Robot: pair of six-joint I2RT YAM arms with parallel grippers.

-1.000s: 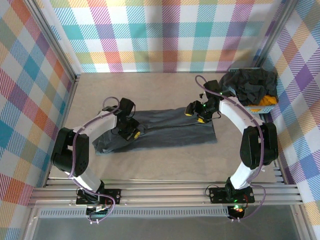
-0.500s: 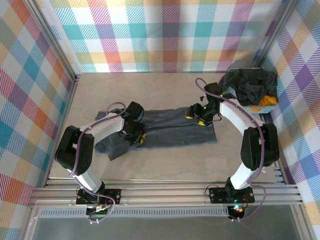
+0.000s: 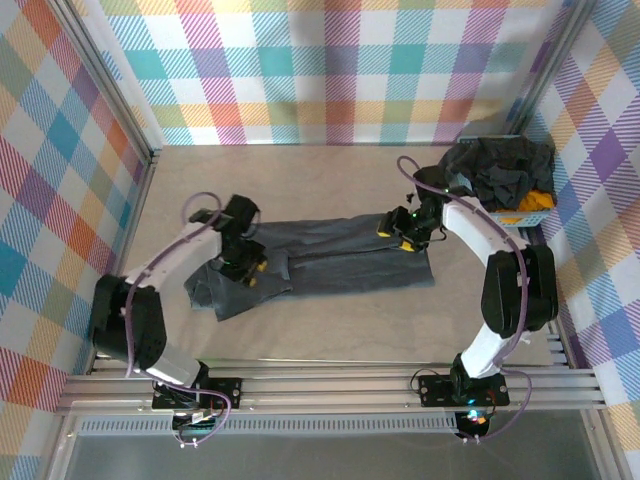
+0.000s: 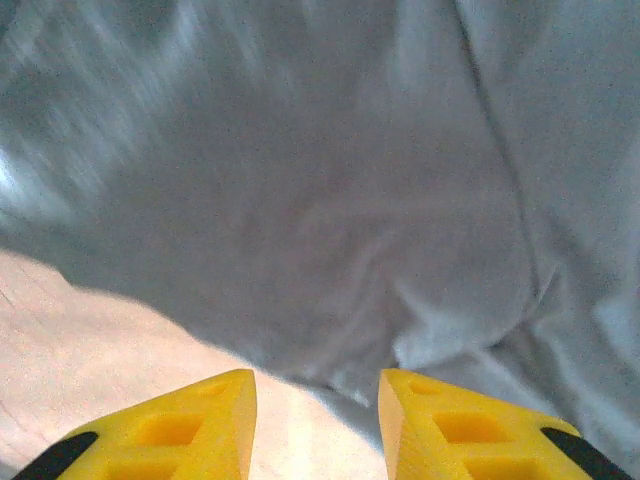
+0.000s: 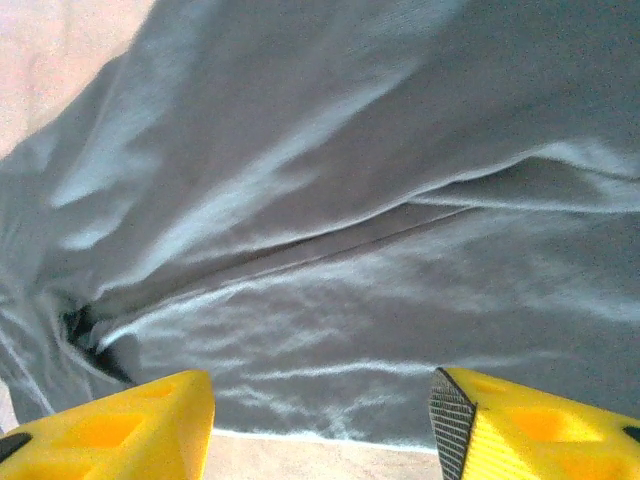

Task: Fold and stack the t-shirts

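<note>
Plaid walls (image 3: 330,70) ring a beige table (image 3: 330,330) where left end effector (image 3: 248,268) and right end effector (image 3: 397,232) gape over the grey t-shirt (image 3: 340,262).

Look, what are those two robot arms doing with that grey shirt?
They are folding a dark grey shirt that lies in a long strip on the table. The left fingers are open above its rumpled left end, and the right fingers are open above its right end, so neither is gripping the cloth. More shirts sit piled in the blue basket at the back right.
</note>
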